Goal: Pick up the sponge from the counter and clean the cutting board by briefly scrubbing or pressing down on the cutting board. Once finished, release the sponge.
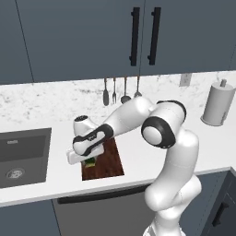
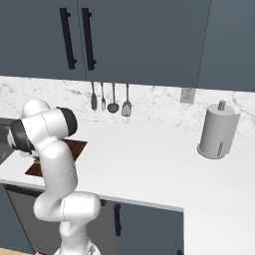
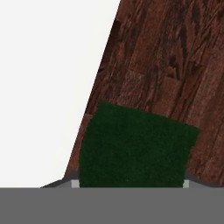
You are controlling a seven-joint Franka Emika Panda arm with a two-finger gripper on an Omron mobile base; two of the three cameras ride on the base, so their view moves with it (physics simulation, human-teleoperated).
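Hand view is showing the gripper (image 3: 131, 186) clenching the sponge (image 3: 135, 146), which is pressing on the cutting board (image 3: 175, 65) on the counter (image 3: 43, 87).

Sponge (image 3: 135, 146): small block, dark green top facing the hand camera, yellow-green body visible at its lower edge from the left base camera; positioned over the board's left part, near its edge. Board (image 1: 107, 161): thin dark reddish-brown rectangle, visible grain, lying flat on the white counter (image 1: 152, 154) near the front edge.
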